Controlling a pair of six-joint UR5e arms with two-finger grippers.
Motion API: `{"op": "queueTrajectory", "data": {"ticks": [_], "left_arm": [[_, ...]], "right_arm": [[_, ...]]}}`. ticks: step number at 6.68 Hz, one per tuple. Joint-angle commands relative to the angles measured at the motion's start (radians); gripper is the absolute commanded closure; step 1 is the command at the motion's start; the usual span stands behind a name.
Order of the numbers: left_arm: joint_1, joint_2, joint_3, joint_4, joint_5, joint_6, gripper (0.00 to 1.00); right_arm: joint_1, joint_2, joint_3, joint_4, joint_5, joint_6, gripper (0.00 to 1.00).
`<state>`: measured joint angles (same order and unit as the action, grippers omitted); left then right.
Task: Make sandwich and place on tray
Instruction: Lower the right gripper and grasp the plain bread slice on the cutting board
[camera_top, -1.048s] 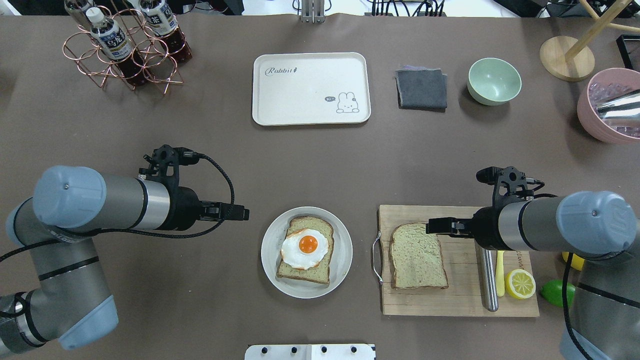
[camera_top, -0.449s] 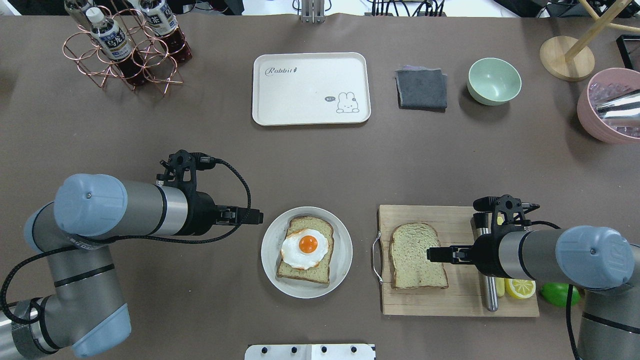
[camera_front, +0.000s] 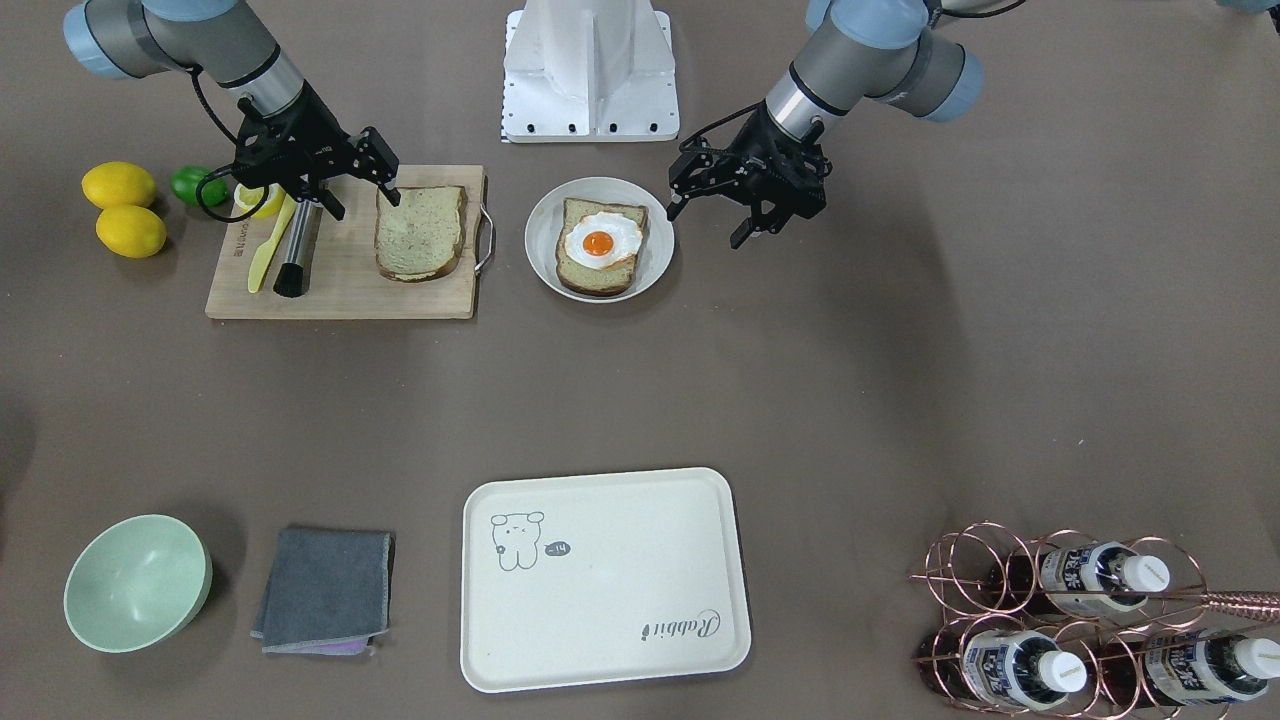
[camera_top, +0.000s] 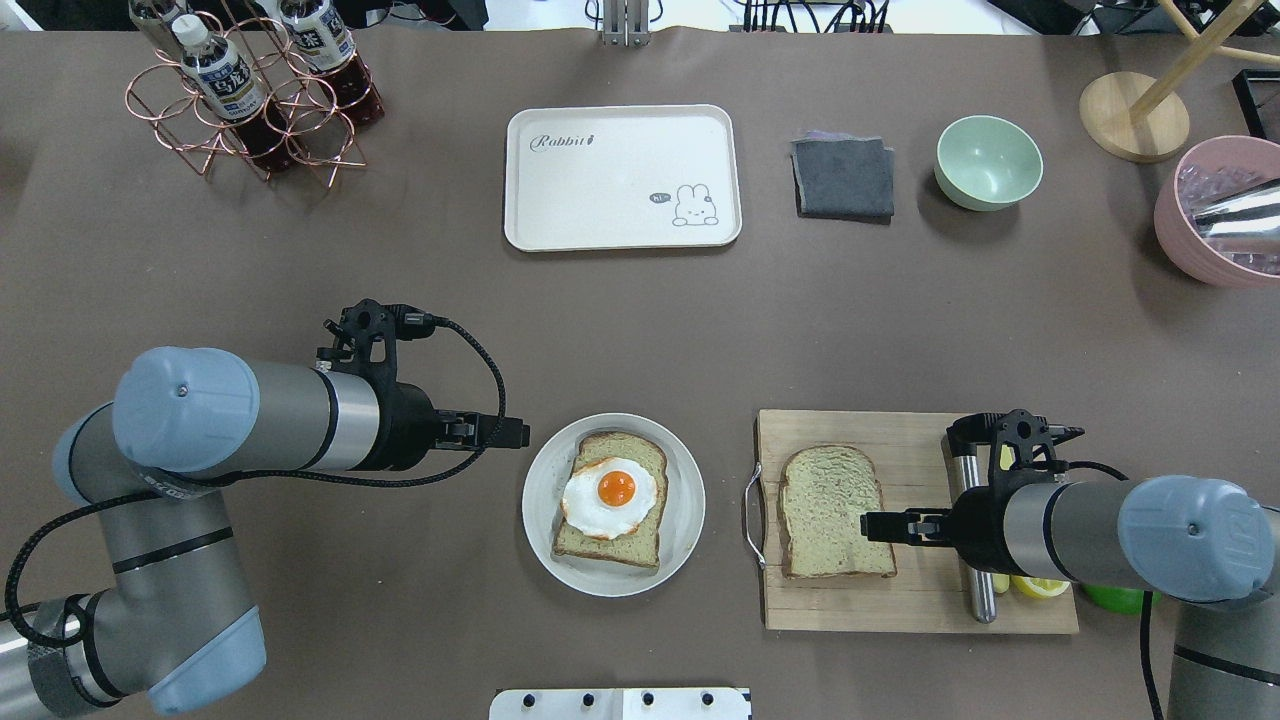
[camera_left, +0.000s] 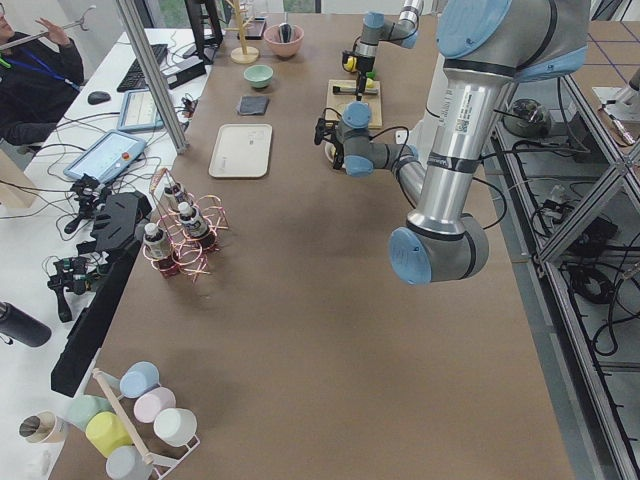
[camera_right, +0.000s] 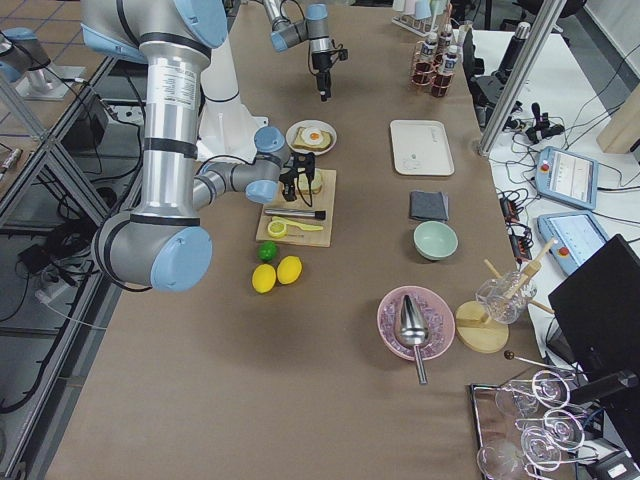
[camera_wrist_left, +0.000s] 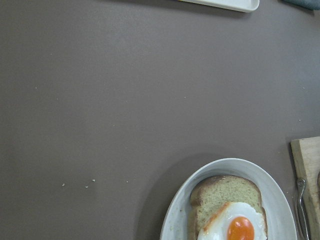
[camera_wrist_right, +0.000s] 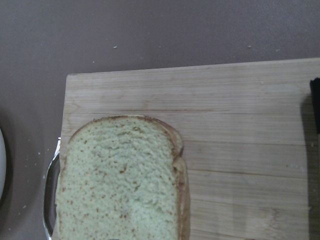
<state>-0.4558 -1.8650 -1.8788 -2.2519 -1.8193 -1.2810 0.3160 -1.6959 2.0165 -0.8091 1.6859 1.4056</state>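
Drawn back toward the robot, the right gripper (camera_top: 870, 526), jaws spread, hangs over the loose bread slice (camera_top: 828, 508) just ahead of it and should straddle the crust squarely; the tray (camera_top: 610, 200) lies well beyond.

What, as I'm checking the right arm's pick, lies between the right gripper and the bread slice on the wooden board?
Nothing visible does. The right gripper hangs open above the edge of the bread slice nearest that arm; the steel rod on the cutting board lies farther back, under the wrist.
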Motion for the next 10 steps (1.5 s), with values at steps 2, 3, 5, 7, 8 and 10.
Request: {"op": "queueTrajectory", "data": {"ticks": [2, 3, 5, 7, 8, 10], "left_arm": [[-0.001, 0.0, 0.003, -0.002, -0.002, 0.002, 0.01], [-0.001, 0.0, 0.003, -0.002, -0.002, 0.002, 0.01], [-0.001, 0.001, 0.0, -0.002, 0.0, 0.002, 0.01], [-0.001, 0.003, -0.002, -0.002, 0.0, 0.002, 0.01], [-0.001, 0.003, -0.002, -0.002, 0.0, 0.002, 0.01], [-0.001, 0.003, -0.003, -0.002, 0.0, 0.002, 0.01]], "right_arm": [[-0.055, -0.001, -0.004, 0.001, -0.061, 0.018, 0.44], [-0.069, -0.001, -0.004, 0.001, -0.074, 0.018, 0.43], [-0.094, 0.001, -0.004, 0.001, -0.097, 0.021, 0.44], [-0.095, 0.001, -0.004, -0.001, -0.104, 0.044, 1.0], [-0.095, 0.001, -0.001, -0.001, -0.107, 0.044, 1.0], [-0.074, -0.001, 0.028, -0.001, -0.101, 0.044, 1.0]]}}
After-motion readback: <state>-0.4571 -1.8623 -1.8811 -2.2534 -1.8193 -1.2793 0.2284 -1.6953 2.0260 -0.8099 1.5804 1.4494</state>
